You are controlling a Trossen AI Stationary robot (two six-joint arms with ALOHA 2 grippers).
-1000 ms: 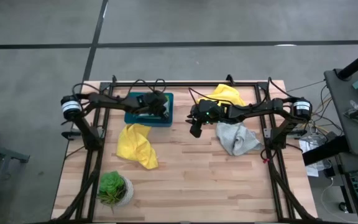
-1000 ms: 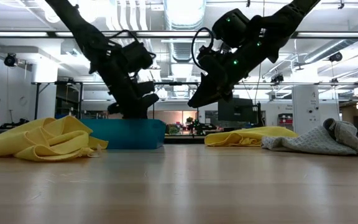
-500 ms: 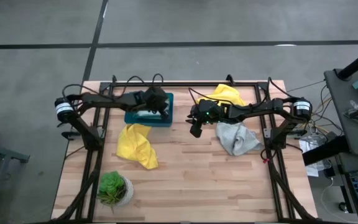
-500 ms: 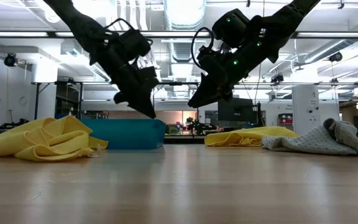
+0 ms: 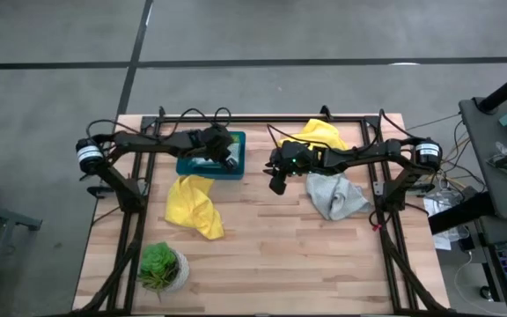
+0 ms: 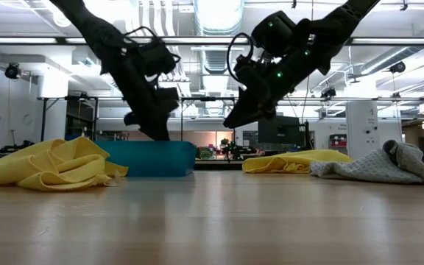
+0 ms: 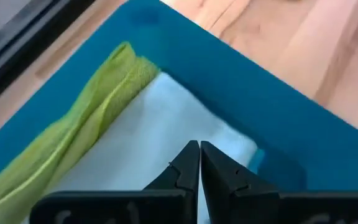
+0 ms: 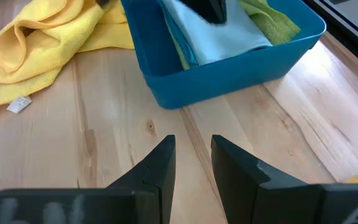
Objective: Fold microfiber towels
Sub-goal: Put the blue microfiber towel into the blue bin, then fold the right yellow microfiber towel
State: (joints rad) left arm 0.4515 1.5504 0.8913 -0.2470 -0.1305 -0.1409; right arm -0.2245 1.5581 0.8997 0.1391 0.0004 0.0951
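A light blue towel (image 7: 166,134) lies folded in the teal tray (image 5: 209,173), with a lime green towel (image 7: 92,118) folded beside it. My left gripper (image 7: 199,149) is shut, its tips pointing down at the light blue towel inside the tray (image 6: 157,132). My right gripper (image 8: 193,149) is open and empty, in the air over the table's middle (image 5: 277,185), right of the tray. One yellow towel (image 5: 192,204) lies crumpled near the tray's near side. Another yellow towel (image 5: 322,134) and a pale grey towel (image 5: 334,195) lie crumpled at the right. My left gripper's shut fingertips (image 7: 191,163) come from above at the light blue towel's top face (image 7: 185,127), near the tray's corner. I cannot tell whether they touch the towel or stand just over it.
A small green potted plant (image 5: 159,267) stands at the near left. The arms' dark frame rails (image 5: 135,202) run along both sides of the table. Bare wood (image 5: 280,255) lies across the near middle.
My left gripper has stayed shut over the tray. It tipped toward the table's right half a second ago and has swung back toward the left, more upright. The towels and my right gripper have kept still.
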